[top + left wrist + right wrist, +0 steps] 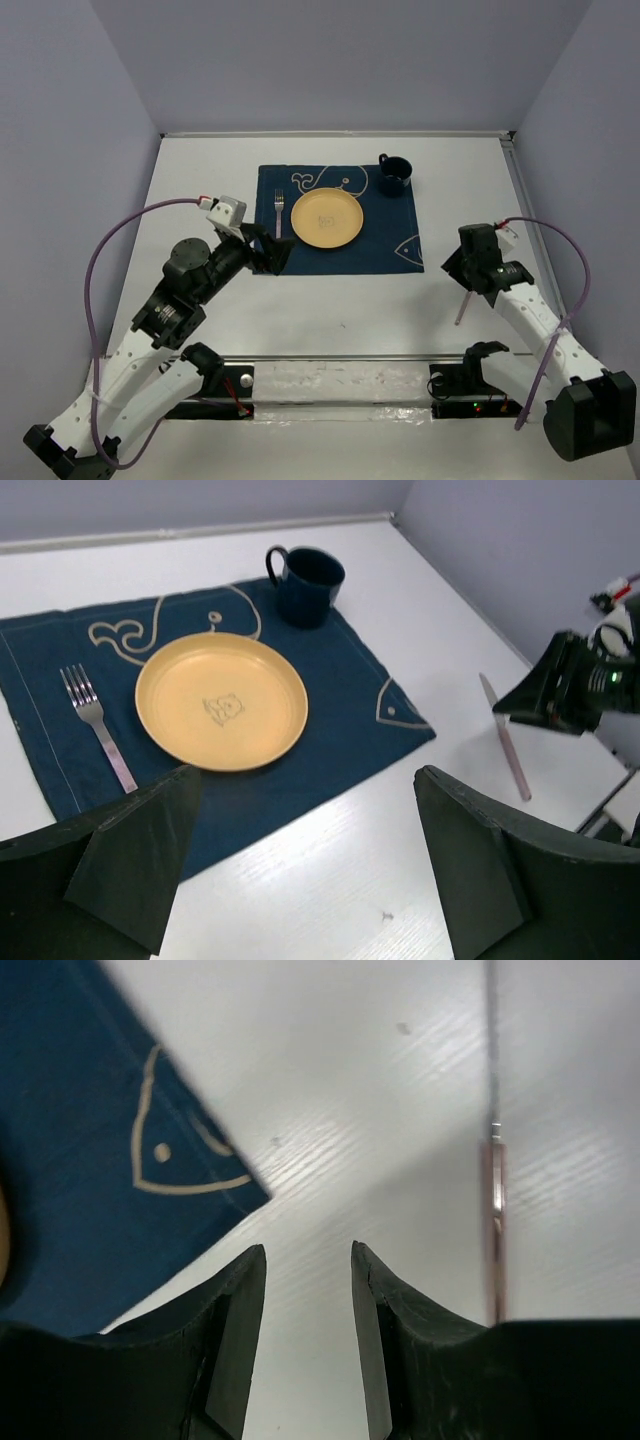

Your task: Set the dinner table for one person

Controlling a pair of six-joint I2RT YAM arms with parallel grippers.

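Observation:
The white dinner table [330, 320] carries a navy whale placemat [340, 225]. On the mat lie a yellow plate [327, 219], a fork [279, 212] to its left and a dark blue mug [393, 174] at the far right corner. A knife [461, 305] lies on the bare table right of the mat. My left gripper [278, 253] is open and empty over the mat's near left corner. My right gripper [456, 272] is open and empty, just left of the knife [493, 1210]. The left wrist view shows the plate [221, 700], fork [97, 737], mug [308, 584] and knife [505, 738].
Pale lavender walls enclose the table on three sides. A metal rail [340, 357] runs along the near edge between the arm bases. In the right wrist view the mat's fish-drawing corner [150, 1160] lies left of my fingers [240, 1290].

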